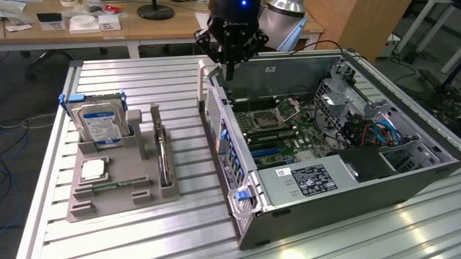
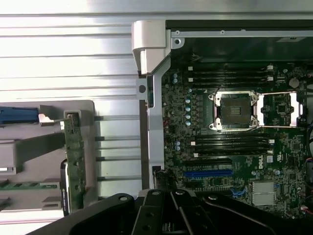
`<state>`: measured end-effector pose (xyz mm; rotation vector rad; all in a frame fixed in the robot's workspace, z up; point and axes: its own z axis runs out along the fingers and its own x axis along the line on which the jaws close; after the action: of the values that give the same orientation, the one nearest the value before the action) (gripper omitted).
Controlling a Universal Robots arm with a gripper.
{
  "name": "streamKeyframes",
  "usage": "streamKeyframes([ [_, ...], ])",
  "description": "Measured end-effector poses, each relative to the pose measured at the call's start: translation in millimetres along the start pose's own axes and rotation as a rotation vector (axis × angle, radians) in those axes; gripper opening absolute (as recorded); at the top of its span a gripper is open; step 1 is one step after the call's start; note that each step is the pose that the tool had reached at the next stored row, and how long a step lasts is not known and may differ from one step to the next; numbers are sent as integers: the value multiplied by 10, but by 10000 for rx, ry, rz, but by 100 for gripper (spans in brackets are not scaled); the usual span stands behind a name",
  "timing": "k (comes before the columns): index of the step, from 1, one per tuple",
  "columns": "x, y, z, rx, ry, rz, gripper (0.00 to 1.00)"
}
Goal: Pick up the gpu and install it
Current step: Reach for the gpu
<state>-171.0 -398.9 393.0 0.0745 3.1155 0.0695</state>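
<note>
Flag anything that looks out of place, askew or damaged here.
Nothing looks spilled or broken. The gpu stands on edge in its grey holder, untouched. One thing stands out: the processor socket in the open computer case is empty, its retention plate flipped open.

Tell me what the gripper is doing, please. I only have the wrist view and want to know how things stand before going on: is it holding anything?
Observer: No. In the exterior view the gripper is shut with nothing in it.
Operator: Where does it stand?
Observer: Over the far end of the open computer case, at the wall that faces the holder.
Operator: I see a green card edge. Is that the gpu?
Observer: Yes. The gpu stands on edge, full length, in the grey holder.
Operator: Anything else there?
Observer: A hard drive with a blue-white label stands upright at the holder's far end.
</note>
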Motion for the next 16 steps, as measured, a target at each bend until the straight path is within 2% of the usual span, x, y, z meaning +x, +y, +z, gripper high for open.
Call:
streamKeyframes([
  [16, 165, -8, -4, 0, 1, -29, 11],
])
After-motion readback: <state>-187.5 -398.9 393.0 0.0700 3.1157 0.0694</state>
